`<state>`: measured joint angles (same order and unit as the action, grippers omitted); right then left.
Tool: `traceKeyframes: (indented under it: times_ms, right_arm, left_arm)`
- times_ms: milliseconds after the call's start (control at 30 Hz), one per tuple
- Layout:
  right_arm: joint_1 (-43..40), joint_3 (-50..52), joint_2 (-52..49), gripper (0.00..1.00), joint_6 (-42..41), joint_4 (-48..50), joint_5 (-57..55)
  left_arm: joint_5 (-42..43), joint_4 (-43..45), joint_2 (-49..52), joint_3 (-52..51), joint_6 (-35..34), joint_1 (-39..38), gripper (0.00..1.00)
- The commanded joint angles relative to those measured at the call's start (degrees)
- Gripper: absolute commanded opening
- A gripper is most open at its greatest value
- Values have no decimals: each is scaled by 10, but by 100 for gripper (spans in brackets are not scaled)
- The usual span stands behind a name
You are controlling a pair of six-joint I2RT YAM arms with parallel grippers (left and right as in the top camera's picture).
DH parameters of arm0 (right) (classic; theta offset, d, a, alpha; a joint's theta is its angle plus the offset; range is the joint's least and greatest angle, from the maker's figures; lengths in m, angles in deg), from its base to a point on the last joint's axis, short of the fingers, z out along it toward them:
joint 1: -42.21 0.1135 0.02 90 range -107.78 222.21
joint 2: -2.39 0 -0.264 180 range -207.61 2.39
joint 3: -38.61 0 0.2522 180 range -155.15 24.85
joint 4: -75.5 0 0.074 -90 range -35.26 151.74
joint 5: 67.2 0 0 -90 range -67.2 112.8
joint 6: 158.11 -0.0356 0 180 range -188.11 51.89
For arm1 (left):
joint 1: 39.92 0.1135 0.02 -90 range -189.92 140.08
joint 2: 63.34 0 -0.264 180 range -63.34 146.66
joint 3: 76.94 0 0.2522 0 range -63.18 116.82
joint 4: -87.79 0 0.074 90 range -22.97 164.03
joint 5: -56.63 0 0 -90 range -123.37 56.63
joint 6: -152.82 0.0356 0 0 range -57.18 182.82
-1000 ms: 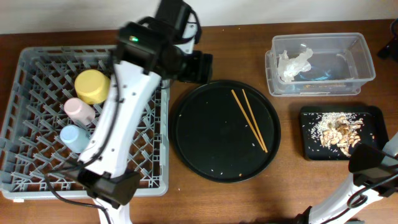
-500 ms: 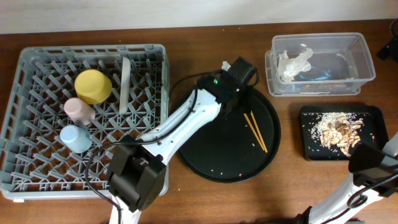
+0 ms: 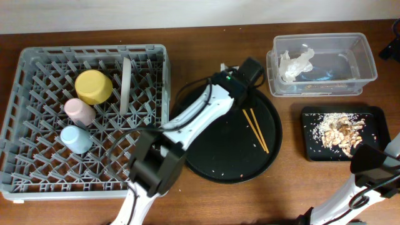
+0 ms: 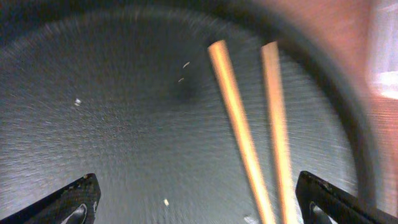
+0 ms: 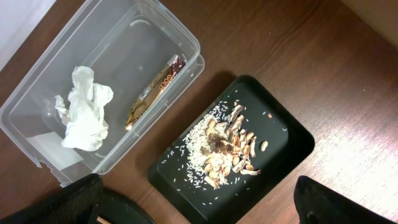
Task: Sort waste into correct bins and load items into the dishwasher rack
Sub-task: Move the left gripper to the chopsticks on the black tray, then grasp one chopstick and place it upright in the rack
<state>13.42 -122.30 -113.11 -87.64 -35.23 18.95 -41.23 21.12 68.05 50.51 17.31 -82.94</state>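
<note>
I read the left jaws spread wide, empty, over the chopsticks (image 4: 239, 124), which lie towards the round tray's (image 4: 93, 93) right rim; bare tray floor leftward. Right jaws also spread, high above the table.

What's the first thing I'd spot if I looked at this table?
Probably the big grey plastic crate with pegs on the left, holding a bright yellow bowl, a small pink cup and a small light-blue cup. Next, the left gripper, open, hovers over two thin brown chopsticks on the large round black tray in the middle.
</note>
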Motion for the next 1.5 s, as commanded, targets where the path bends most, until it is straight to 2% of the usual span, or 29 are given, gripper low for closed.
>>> traceKeyframes:
  times_ms: [0,33,100,200,267,300,467,667,700,833,867,900,933,1033,1067,1133,1200,1333,1467]
  right_arm:
    - [-1,-5,3,99,-2,-3,-9]
    - [-1,-5,3,99,-2,-3,-9]
    - [-1,-5,3,99,-2,-3,-9]
    - [-1,-5,3,99,-2,-3,-9]
    - [-1,-5,3,99,-2,-3,-9]
    - [-1,-5,3,99,-2,-3,-9]
    - [-1,-5,3,99,-2,-3,-9]
    - [-1,-5,3,99,-2,-3,-9]
    - [-1,-5,3,99,-2,-3,-9]
    - [-1,-5,3,99,-2,-3,-9]
    - [-1,-5,3,99,-2,-3,-9]
    - [-1,-5,3,99,-2,-3,-9]
    - [-1,-5,3,99,-2,-3,-9]
    - [-1,-5,3,99,-2,-3,-9]
    - [-1,-5,3,99,-2,-3,-9]
    - [-1,-5,3,99,-2,-3,-9]
    - [-1,-5,3,99,-2,-3,-9]
    - [-1,-5,3,99,-2,-3,-9]
    - [-1,-5,3,99,-2,-3,-9]
  left_arm:
    - [-21,10,34,3,-27,-7,99]
    - [-23,13,36,3,-27,-10,98]
    - [-43,27,37,2,-27,-20,83]
    - [-110,47,37,2,-26,-54,75]
    - [-155,50,38,2,-27,-73,73]
    - [-160,54,42,2,-27,-78,69]
    - [-156,48,75,2,-74,-79,64]
    - [-151,43,75,2,-78,-79,60]
    - [-149,42,76,2,-78,-79,55]
    - [-140,30,90,-1,-78,-79,49]
    - [-140,26,90,-1,-78,-79,46]
    - [-140,18,90,-1,-78,-79,33]
    - [-137,10,90,-1,-78,-79,25]
    - [-110,-6,90,-1,-78,-79,21]
    - [-110,-7,91,-1,-78,-79,14]
    - [-110,-17,91,-1,-78,-79,12]
    - [-110,-29,90,0,-77,-79,1]
    - [-114,-64,47,10,-62,-72,1]
    - [-113,-101,-43,27,48,-53,1]
